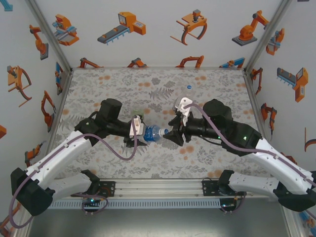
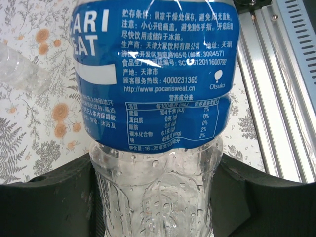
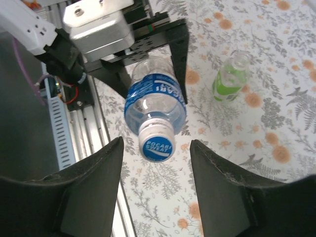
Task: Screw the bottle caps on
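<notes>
My left gripper (image 1: 142,132) is shut on the lower body of the bottle with the blue label band (image 2: 155,74), holding it level above the table with its neck pointing right. A white cap with a blue printed top (image 3: 157,143) sits on that neck. My right gripper (image 3: 156,154) is open. Its fingers (image 3: 94,177) stand either side of the cap, just short of it and apart from it. The green-tinted bottle (image 3: 228,80) stands on the floral table with an uncapped neck. A small pale blue bottle cap (image 1: 189,87) sits on a clear bottle towards the back of the table.
An aluminium rail (image 2: 281,89) runs along the table's near edge, below the held bottle. White walls printed with orange robots (image 1: 158,29) enclose the floral table (image 1: 118,84) on three sides. Open floor lies at the back left.
</notes>
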`<action>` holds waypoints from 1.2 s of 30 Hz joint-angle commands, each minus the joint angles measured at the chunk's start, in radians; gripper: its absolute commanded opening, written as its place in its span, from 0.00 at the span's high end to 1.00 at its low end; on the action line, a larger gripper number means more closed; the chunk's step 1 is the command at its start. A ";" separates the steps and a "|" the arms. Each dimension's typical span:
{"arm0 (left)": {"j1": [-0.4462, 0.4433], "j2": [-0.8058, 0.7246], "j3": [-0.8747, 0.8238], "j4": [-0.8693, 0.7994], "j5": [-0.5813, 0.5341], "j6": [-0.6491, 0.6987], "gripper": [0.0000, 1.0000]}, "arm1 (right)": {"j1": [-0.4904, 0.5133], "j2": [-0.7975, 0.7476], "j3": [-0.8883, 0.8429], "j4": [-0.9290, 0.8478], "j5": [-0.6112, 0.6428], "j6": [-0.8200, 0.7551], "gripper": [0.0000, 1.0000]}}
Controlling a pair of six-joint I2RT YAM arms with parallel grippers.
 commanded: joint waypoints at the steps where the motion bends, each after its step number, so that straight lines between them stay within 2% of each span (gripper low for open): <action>1: -0.002 0.003 0.036 -0.018 -0.012 0.006 1.00 | -0.002 0.043 0.070 -0.020 0.182 0.144 0.53; 5: 0.005 0.032 0.067 -0.014 -0.027 -0.080 1.00 | -0.001 0.066 0.083 -0.058 0.287 0.438 0.54; 8: 0.019 0.079 0.122 -0.051 0.013 -0.155 1.00 | -0.002 0.043 0.058 -0.070 0.282 0.498 0.53; 11: 0.045 0.140 0.186 -0.148 0.125 -0.145 1.00 | -0.003 0.001 0.026 -0.065 0.308 0.457 0.51; 14: 0.062 0.208 0.257 -0.313 0.261 -0.037 1.00 | -0.008 -0.055 -0.015 -0.047 0.381 0.384 0.50; 17: 0.057 0.277 0.321 -0.492 0.313 0.102 1.00 | -0.026 -0.108 -0.046 -0.015 0.382 0.304 0.50; 20: 0.051 0.320 0.349 -0.588 0.336 0.182 1.00 | -0.059 -0.136 -0.054 0.003 0.313 0.243 0.50; 22: 0.045 0.336 0.359 -0.625 0.336 0.219 1.00 | -0.101 -0.135 -0.043 0.008 0.196 0.246 0.50; 28: 0.040 0.346 0.360 -0.636 0.327 0.233 1.00 | -0.245 -0.054 -0.009 -0.002 -0.125 0.474 0.51; 32: 0.041 0.347 0.360 -0.635 0.325 0.233 1.00 | -0.262 0.006 0.008 -0.004 -0.229 0.596 0.48; 36: 0.041 0.352 0.363 -0.635 0.325 0.224 1.00 | -0.263 0.013 -0.001 0.010 -0.265 0.663 0.42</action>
